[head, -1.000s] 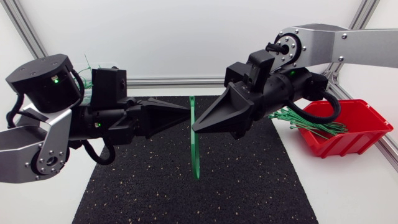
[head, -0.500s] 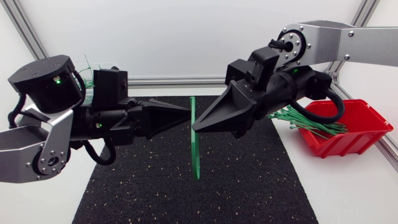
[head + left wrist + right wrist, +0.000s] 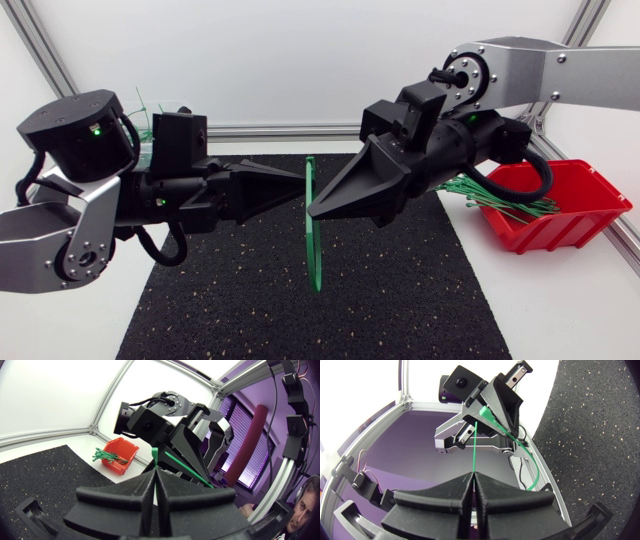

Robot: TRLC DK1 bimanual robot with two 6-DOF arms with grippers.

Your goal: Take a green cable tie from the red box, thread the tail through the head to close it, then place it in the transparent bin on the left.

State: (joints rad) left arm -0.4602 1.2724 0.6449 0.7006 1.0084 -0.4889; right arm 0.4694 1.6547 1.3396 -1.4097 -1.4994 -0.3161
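**Booth:** Start close in. What have your fingers got?

**Me:** Both pairs are pressed tight on the thin green plastic cable tie (image 3: 315, 250). My matte black left gripper (image 3: 299, 181) pinches it near the upper end. My matte black right gripper (image 3: 311, 208) pinches it just below, from the opposite side. So the strip hangs upright in the air over the black speckled rubber mat (image 3: 400, 300). I reckon two grips that close together steady it for threading. No loop is closed yet.

**Booth:** And further out?

**Me:** The red plastic box (image 3: 590, 215) of spare green ties (image 3: 490, 195) sits off to my right. The transparent bin (image 3: 160, 110) is mostly hidden behind my left arm.

**Booth:** Anything shifted?

**Me:** My right gripper has nudged slightly toward the left one since half a second ago. The left arm has barely moved.
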